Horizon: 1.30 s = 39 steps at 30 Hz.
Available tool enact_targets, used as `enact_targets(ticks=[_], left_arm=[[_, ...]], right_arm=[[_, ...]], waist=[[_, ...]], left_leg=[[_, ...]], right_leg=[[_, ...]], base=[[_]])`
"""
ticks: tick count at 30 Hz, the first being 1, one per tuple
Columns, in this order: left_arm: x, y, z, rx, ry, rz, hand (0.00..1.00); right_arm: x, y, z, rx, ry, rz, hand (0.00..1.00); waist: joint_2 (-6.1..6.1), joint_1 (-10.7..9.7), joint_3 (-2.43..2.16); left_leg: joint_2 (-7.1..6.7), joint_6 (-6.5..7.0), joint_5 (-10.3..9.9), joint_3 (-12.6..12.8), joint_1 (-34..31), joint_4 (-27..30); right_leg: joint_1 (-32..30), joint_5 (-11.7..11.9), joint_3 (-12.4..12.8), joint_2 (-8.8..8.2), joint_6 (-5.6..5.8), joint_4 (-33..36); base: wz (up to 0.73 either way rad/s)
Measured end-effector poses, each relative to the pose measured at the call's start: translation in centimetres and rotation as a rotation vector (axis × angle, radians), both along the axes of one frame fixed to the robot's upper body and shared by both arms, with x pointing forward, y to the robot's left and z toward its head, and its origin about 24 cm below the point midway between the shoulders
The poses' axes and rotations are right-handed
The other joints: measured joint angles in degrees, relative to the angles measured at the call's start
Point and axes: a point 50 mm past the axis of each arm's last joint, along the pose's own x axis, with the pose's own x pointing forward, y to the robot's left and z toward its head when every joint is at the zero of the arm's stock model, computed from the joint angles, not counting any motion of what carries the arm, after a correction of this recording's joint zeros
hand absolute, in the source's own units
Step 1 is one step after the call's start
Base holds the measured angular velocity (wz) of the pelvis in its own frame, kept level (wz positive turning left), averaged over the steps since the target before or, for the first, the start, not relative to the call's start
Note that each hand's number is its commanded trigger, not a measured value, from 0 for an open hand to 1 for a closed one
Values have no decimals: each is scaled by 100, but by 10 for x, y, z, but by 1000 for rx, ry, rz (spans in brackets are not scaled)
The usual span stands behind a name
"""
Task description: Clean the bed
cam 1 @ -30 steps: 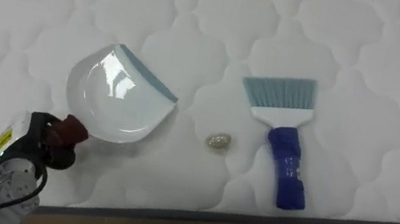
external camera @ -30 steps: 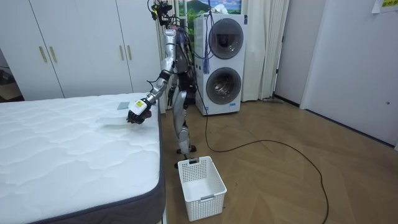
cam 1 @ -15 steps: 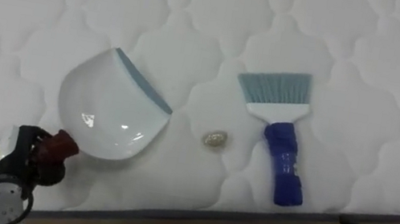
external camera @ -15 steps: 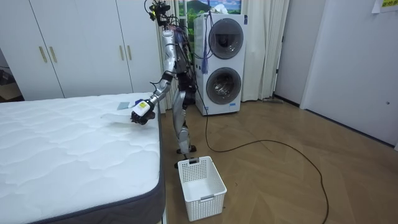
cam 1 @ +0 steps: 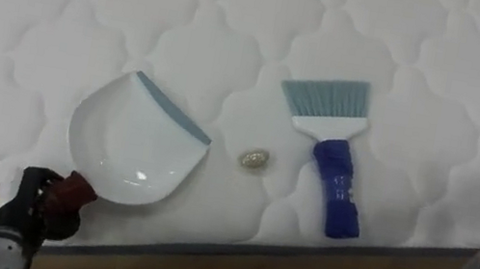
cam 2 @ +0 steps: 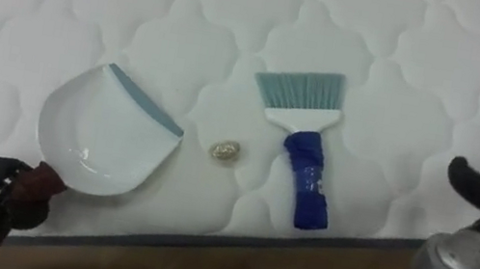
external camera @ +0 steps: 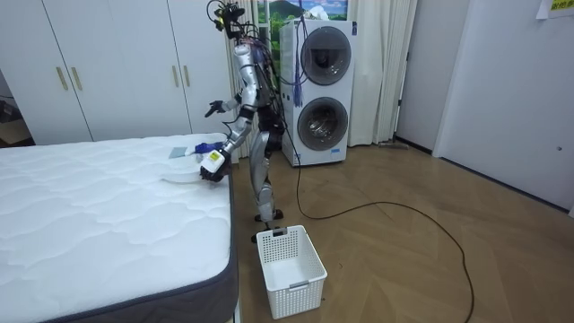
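Left eye view: the dustpan handle (cam 1: 74,191) is clasped by the curled left hand (cam 1: 32,207); the right hand (cam 2: 477,189) is held with fingers spread, beyond the brush (cam 1: 333,150).

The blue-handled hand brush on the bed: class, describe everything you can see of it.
The hand brush has a glossy dark blue plastic-looking handle, a white shoulder and a fan of pale blue-grey bristles. It lies flat on the white quilted mattress, near its front edge, bristles pointing away from the robot. Only the mattress touches it; a small crumpled scrap lies apart on its left.
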Motion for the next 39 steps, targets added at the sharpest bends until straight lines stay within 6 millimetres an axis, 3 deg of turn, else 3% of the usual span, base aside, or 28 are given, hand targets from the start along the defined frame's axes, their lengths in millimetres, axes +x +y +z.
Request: enact_targets(ticks=[5, 10, 13, 18, 27, 39], left_arm=[[0, -5, -4, -46, 45, -38, 100], [-2, -7, -7, -86, 84, -62, 100], [-3, -9, -8, -105, 107, -80, 100], [-3, -16, -12, -141, 142, -118, 100], [-1, -19, -11, -154, 154, -147, 100], [2, -22, -11, -150, 162, -173, 100]], right_arm=[[10, 10, 21, -111, -74, 20, 0], [14, 22, 23, -175, -76, 81, 0], [16, 30, 22, -188, -78, 123, 0], [18, 45, 6, -194, -2, 231, 0], [14, 58, -24, -176, 147, 362, 0], [6, 64, -38, -165, 216, 440, 0]], waist=[[-1, 129, -1], [4, 201, 1], [52, 234, 32], [211, 313, 76], [219, 420, 71], [211, 403, 72]], left_leg=[[0, 0, 0, 12, 1, -9], [3, 0, 0, -10, 5, 10], [8, 4, -5, -49, -11, 10], [14, 11, -9, -30, -12, 19], [2, 9, -1, -27, -44, -79], [5, 21, 6, 1, -49, -42]], right_leg=[[0, 0, -23, -6, -1, 24], [42, 0, -74, -17, -1, 5], [54, 4, -143, -10, -7, -13], [80, 3, -134, 1, -5, -101], [48, 1, -169, -40, -3, -113], [50, 1, -176, -50, -1, -105]], base=[[1], [4], [9], [-1], [4], [0]])
